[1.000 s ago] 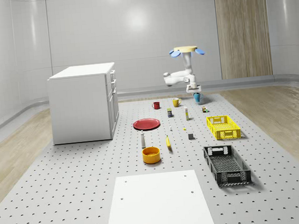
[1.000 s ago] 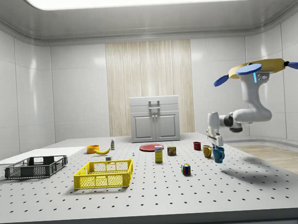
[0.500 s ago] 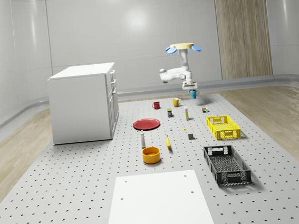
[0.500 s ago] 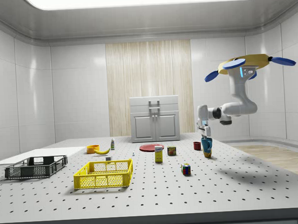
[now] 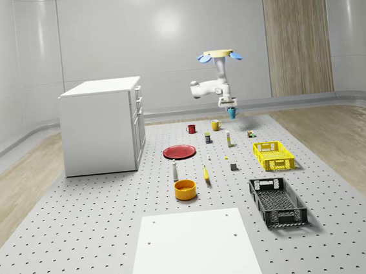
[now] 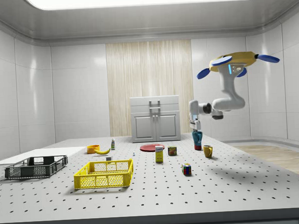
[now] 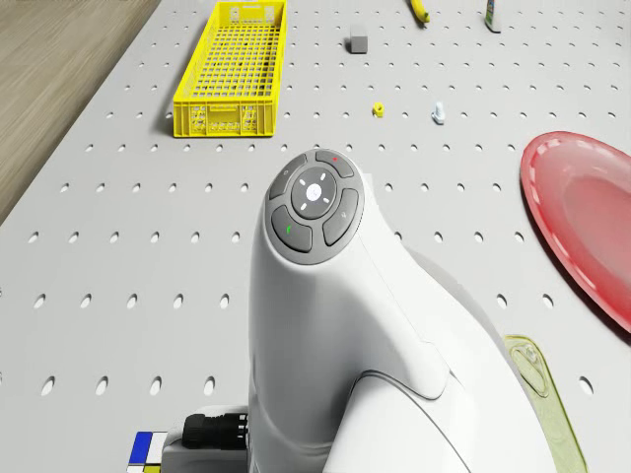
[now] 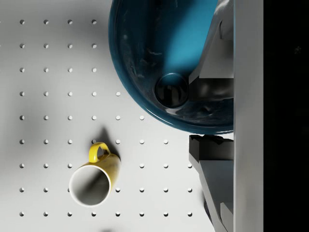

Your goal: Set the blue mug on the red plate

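Observation:
The blue mug (image 5: 232,113) hangs in the air with my gripper (image 5: 230,106) shut on its rim, above the table's far part and slightly nearer than the yellow mug (image 5: 215,125). In the side view the blue mug (image 6: 196,138) is held under the gripper (image 6: 194,129), a little above the table. The wrist view looks into the blue mug (image 8: 159,63), with one finger (image 8: 215,53) inside the rim and the other (image 8: 215,159) outside. The drone (image 5: 217,54) hovers above and behind it. The red plate (image 5: 180,151) lies nearer, toward the whole-scene view's left, and appears as the red plate (image 7: 592,227) in the drone view.
A red mug (image 5: 191,129) stands beyond the plate, and small cans and a coloured cube (image 6: 186,169) stand around the yellow mug (image 8: 91,181). A yellow crate (image 5: 273,155), black crate (image 5: 277,201), orange bowl (image 5: 185,189), banana (image 5: 206,173) and white cabinet (image 5: 103,125) are also there.
The drone and arm have shifted toward the whole-scene view's left with the blue mug. The mug has risen higher off the table and now hangs near the yellow mug.

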You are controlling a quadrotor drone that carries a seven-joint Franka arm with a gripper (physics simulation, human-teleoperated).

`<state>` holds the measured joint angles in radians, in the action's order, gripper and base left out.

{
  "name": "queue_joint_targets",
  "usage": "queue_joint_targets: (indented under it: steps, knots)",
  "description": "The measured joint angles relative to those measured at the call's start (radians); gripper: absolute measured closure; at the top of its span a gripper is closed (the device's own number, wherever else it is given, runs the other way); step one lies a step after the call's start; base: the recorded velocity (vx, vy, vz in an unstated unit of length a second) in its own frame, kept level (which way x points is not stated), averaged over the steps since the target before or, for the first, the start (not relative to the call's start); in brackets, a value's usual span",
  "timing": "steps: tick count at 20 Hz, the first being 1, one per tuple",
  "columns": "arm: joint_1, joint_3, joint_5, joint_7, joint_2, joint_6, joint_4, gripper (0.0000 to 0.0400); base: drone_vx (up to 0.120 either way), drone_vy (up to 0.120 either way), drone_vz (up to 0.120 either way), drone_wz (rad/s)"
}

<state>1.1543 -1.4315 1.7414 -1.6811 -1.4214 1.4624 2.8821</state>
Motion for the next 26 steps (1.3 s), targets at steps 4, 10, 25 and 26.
queue_joint_targets:
  steps: [4, 10, 25, 26]
  knots:
    - [0.002, -0.002, -0.005, -0.002, -0.013, 0.012, 0.0, 0.03, 0.12, -0.12, 0.05, 0.0]
    - [0.004, -0.005, -0.012, -0.004, -0.03, 0.028, -0.001, 0.03, 0.12, -0.12, 0.0, 0.0]
    - [0.01, -0.011, -0.028, -0.009, -0.068, 0.063, -0.002, 0.03, 0.12, -0.12, 0.0, 0.0]
    - [0.01, -0.011, -0.029, -0.009, -0.07, 0.066, -0.002, 0.03, 0.12, -0.12, 0.0, 0.0]
